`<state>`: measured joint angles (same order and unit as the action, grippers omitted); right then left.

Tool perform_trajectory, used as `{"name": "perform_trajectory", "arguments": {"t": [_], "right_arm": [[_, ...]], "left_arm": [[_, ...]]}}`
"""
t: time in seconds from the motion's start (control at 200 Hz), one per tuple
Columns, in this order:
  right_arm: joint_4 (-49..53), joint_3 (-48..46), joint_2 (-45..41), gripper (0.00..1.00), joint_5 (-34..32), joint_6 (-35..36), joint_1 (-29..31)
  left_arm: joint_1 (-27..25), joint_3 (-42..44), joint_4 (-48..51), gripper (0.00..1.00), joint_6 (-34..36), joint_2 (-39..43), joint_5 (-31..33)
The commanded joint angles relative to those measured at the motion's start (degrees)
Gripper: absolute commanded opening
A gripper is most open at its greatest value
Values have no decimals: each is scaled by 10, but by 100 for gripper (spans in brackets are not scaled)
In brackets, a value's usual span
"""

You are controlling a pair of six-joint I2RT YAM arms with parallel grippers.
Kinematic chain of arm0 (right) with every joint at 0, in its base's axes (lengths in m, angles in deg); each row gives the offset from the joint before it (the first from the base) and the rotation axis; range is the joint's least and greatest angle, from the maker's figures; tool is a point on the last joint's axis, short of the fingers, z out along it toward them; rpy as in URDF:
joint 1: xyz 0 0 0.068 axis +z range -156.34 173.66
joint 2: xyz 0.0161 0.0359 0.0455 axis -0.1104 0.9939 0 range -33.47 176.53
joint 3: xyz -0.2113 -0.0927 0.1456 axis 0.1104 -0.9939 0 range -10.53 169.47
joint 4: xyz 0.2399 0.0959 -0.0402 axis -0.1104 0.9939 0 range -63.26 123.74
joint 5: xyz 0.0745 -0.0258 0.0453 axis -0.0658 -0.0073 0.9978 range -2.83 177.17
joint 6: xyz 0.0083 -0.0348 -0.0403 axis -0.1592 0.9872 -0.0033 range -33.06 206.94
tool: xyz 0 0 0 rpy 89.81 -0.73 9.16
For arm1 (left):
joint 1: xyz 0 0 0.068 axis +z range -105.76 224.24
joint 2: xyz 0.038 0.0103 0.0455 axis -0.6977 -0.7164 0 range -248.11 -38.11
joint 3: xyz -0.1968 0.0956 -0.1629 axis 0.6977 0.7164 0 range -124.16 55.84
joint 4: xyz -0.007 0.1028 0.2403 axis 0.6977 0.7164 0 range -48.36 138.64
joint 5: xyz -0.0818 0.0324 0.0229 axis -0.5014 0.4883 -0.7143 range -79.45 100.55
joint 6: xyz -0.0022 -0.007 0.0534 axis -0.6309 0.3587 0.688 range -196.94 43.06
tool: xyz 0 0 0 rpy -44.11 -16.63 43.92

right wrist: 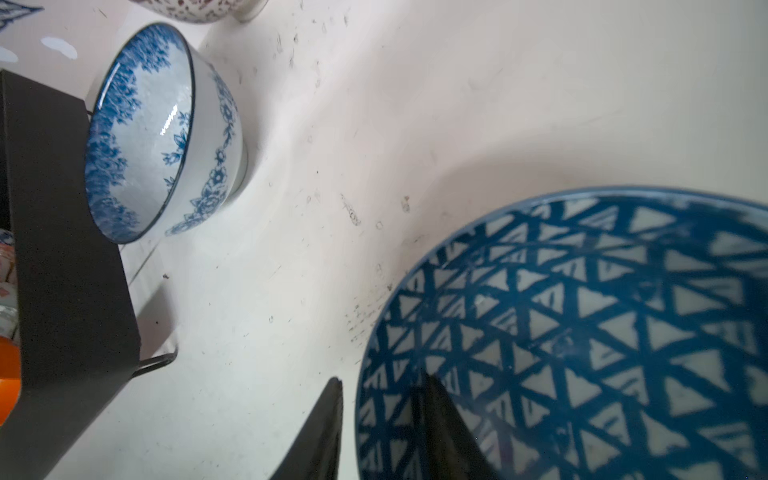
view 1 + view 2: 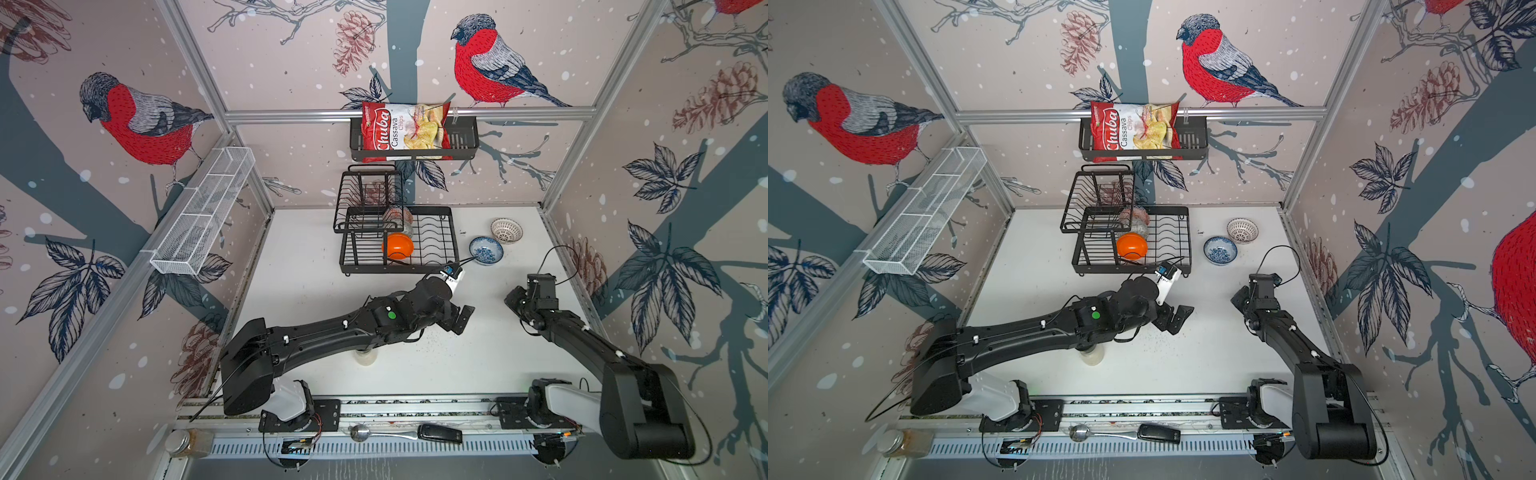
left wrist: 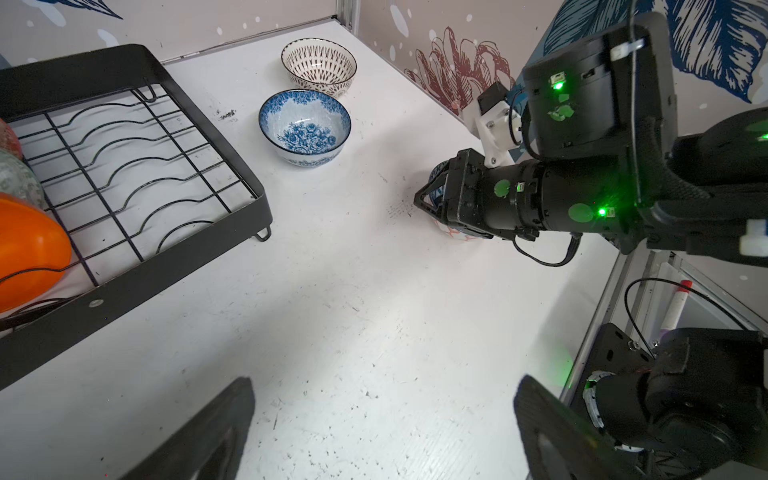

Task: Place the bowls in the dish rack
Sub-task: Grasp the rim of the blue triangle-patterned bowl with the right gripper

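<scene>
White surface (image 2: 311, 291), bird-papered walls. My right hand (image 1: 382, 380) straddles the rim of the blue triangle-patterned ceramic bowl (image 1: 582, 332), right of the black wire dish rack (image 2: 374, 269). I cannot tell if it pinches. A thin rim grip may slip and tip it. Left hand (image 3: 384, 386) spread.

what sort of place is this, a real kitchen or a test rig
Probably a robot test booth, not a home kitchen: two black robot arms sit on a rail at the front of the table, bird-wallpaper panels hang in a bare metal frame, and a dish rack and bowls serve as props.
</scene>
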<state>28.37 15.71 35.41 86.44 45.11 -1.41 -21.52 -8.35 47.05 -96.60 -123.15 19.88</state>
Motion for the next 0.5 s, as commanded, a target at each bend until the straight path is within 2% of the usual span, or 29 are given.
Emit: {"name": "perform_trajectory", "arguments": {"t": [0.0,0.365,0.495], "right_arm": [[-12,20,20,33,-7,4,37],[-16,138,147,33,-39,-26,233],[-10,184,200,33,-36,-29,278]], "left_arm": [[-1,7,-13,98,-3,10,18],[25,42,-3,98,-49,61,42],[41,66,-4,98,-62,90,42]]}}
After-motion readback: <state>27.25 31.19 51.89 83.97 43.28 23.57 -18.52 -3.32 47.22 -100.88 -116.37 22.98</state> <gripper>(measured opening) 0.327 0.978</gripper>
